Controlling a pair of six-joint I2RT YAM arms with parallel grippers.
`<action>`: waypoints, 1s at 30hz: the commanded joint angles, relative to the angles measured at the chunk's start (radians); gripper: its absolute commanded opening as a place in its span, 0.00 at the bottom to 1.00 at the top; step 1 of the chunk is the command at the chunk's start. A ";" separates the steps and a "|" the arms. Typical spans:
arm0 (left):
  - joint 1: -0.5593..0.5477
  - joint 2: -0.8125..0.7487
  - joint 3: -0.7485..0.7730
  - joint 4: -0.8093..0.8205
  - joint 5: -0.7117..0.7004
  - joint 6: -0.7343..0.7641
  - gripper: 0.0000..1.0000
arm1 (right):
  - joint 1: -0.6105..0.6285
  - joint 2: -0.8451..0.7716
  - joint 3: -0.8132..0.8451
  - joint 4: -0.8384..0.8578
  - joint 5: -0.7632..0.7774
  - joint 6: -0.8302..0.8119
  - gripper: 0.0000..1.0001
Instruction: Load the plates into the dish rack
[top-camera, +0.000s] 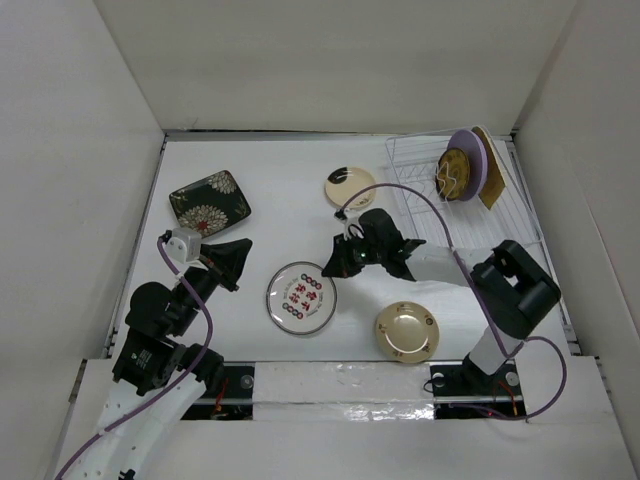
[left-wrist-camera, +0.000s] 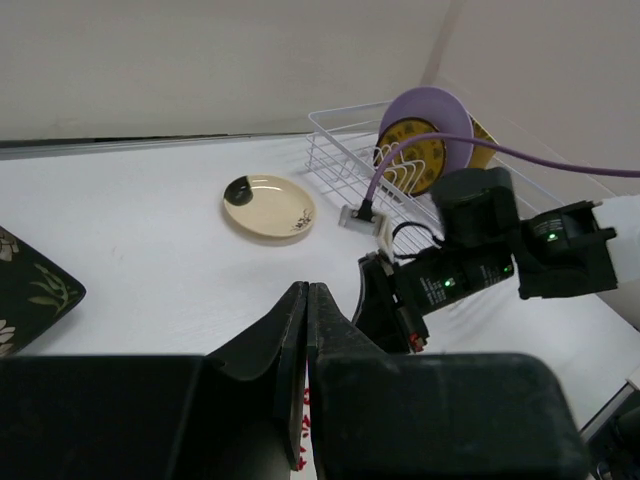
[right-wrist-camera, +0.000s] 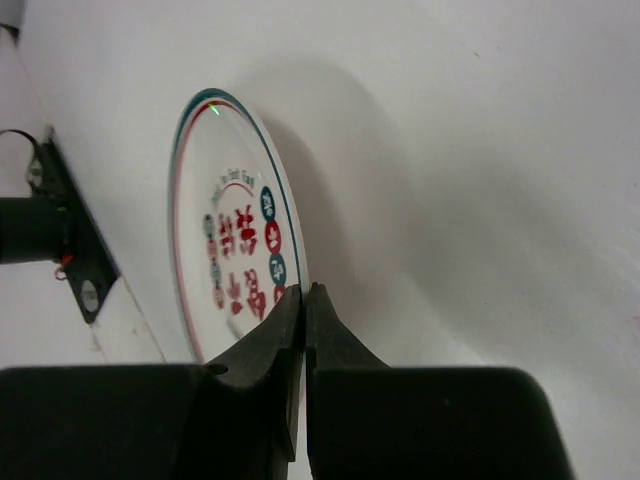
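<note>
Writing first: the red-patterned plate (top-camera: 300, 298) carries red characters in its middle and dark round medallions with pale marks around them. In the right wrist view a thin arc of small lettering sits above them, but it is too small and too slanted to read. No brand shows on either arm.

Now the fingers. The right gripper (right-wrist-camera: 303, 292) is down at that plate's right-hand edge, its jaws pinched together right on the rim. The plate's face spreads to the left of the fingertips and bare table lies to the right. From above, the plate sits near the front middle of the table, between the two arms.

The left gripper (left-wrist-camera: 306, 292) is closed on nothing, jaws pressed flat together, and it hangs just left of the same plate.

Elsewhere, the black floral plate (top-camera: 210, 203) lies at the back left and the cream plate with a dark mark (top-camera: 349, 187) at the back middle. The tan plate (top-camera: 407, 331) is at the front right, near the right arm's base. The dish rack (top-camera: 420, 160) stands in the back right corner, with the lilac plate (top-camera: 470, 155) and the yellow plate (top-camera: 452, 172) upright in it, the yellow one in front.

The surface is a plain white table (top-camera: 270, 170), boxed in by white walls (top-camera: 330, 60) at the back and on both sides.
</note>
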 joint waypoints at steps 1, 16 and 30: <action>-0.006 -0.001 0.036 0.033 -0.008 0.004 0.00 | 0.009 -0.150 0.004 0.158 0.035 0.050 0.00; -0.006 -0.025 0.034 0.039 0.011 0.005 0.00 | -0.419 -0.643 0.102 -0.055 0.812 -0.015 0.00; -0.006 -0.027 0.031 0.048 0.042 0.001 0.00 | -0.574 -0.329 0.185 0.428 1.080 -0.604 0.00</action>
